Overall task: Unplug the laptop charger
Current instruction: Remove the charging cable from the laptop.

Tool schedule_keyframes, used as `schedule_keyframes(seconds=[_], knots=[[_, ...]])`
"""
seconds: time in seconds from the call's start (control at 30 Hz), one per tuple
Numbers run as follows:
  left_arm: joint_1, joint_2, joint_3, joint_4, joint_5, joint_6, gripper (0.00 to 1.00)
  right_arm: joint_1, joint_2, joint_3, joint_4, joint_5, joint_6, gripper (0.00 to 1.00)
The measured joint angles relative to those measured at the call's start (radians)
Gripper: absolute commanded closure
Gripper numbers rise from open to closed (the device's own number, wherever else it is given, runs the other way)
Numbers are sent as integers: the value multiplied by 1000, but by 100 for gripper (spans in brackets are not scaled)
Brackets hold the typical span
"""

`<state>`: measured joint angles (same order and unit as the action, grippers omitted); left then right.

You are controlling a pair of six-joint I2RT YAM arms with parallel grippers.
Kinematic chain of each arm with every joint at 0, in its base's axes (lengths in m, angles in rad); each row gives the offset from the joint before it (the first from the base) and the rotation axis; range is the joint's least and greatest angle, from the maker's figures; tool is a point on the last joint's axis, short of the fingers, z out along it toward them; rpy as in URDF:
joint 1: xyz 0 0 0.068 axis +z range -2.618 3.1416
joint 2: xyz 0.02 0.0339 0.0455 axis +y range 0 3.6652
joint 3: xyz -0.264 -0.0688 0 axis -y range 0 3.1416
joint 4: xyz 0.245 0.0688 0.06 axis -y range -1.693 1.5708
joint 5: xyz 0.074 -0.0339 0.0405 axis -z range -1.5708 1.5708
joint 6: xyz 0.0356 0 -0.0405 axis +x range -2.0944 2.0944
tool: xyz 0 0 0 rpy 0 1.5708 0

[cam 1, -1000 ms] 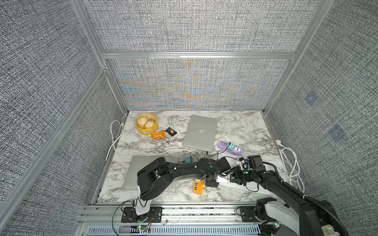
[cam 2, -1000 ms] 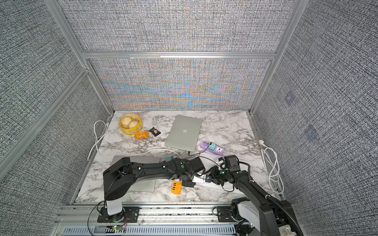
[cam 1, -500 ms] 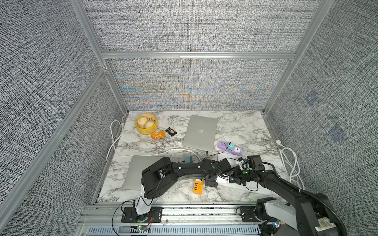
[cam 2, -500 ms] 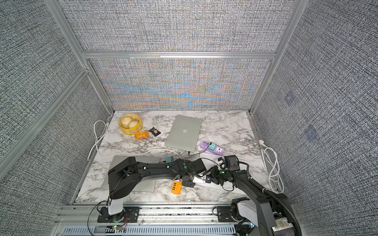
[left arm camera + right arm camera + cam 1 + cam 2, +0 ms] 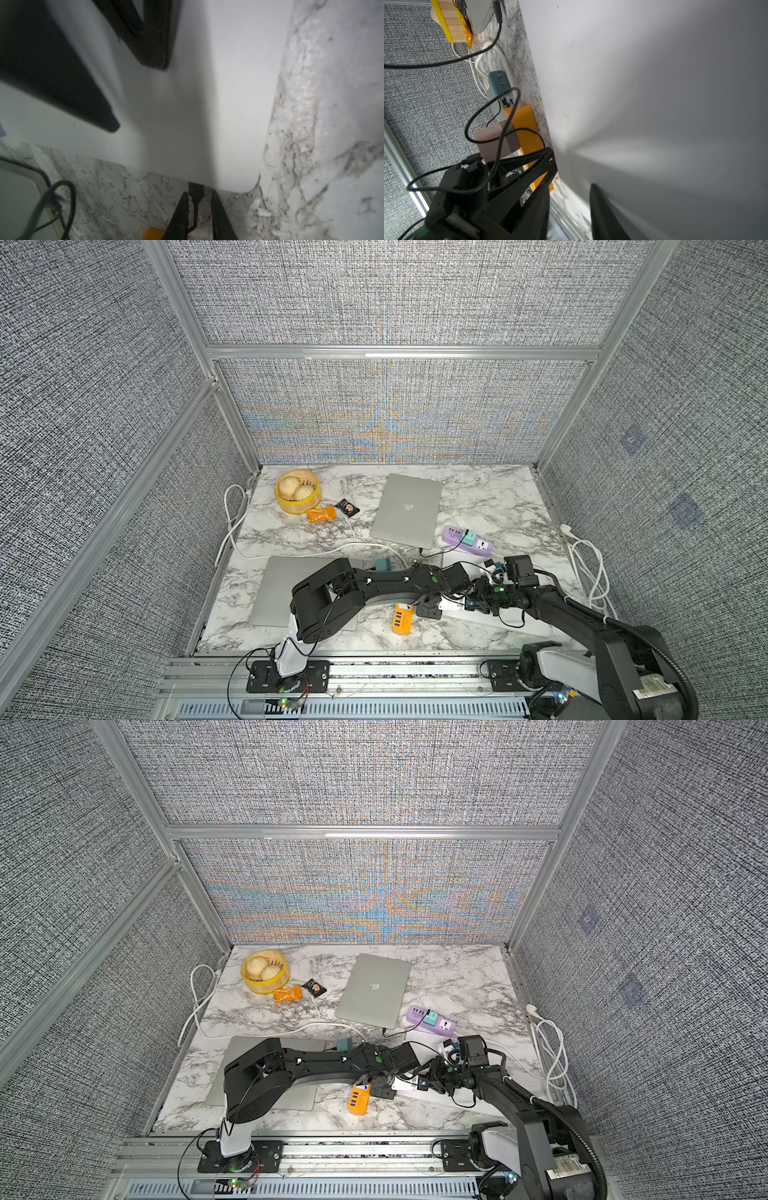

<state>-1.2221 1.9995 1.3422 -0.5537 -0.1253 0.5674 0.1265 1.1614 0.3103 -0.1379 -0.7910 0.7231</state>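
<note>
**Black cable plug** (image 5: 195,192) of the laptop charger: seated in the edge of the closed white laptop (image 5: 187,104), at the front right of the grey-veined marble counter (image 5: 311,104). A thin black cable (image 5: 195,215) trails from it.

**Left end effector** (image 5: 198,194): stretched across the counter front. Its dark fingers stand narrowly apart on either side of the plug, one against it, with a slim gap at the other.

**Right end effector** (image 5: 571,185): at the same laptop's edge, with one finger over the white lid and the other off beside it. The fingers are apart, but I cannot tell whether they pinch the laptop.

**Mauve-grey cube-shaped charger brick** (image 5: 496,141): stands on the orange rectangular power strip (image 5: 525,124), just beside the white laptop. The strip shows in both top views (image 5: 402,617) (image 5: 358,1100).

**Other stock, top views:**
- Closed silver laptop (image 5: 409,506) at the back centre.
- Lilac power strip (image 5: 467,540) beside it.
- Closed grey laptop (image 5: 274,593) under the left arm.
- Yellow round steamer basket (image 5: 297,510) holding buns, at the back left corner.
- Orange snack packet (image 5: 321,514) near the basket
</note>
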Motion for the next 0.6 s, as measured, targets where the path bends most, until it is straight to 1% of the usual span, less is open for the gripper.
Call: schedule_keyframes(seconds=[0.23,0.6], knots=[[17,-4,-12,28,31,-5,80,-27,-20,-6,-19,1,-31,65],[34,-4,1,24,79,-18,79,-55,7,-29,-14,-67,-94,67]])
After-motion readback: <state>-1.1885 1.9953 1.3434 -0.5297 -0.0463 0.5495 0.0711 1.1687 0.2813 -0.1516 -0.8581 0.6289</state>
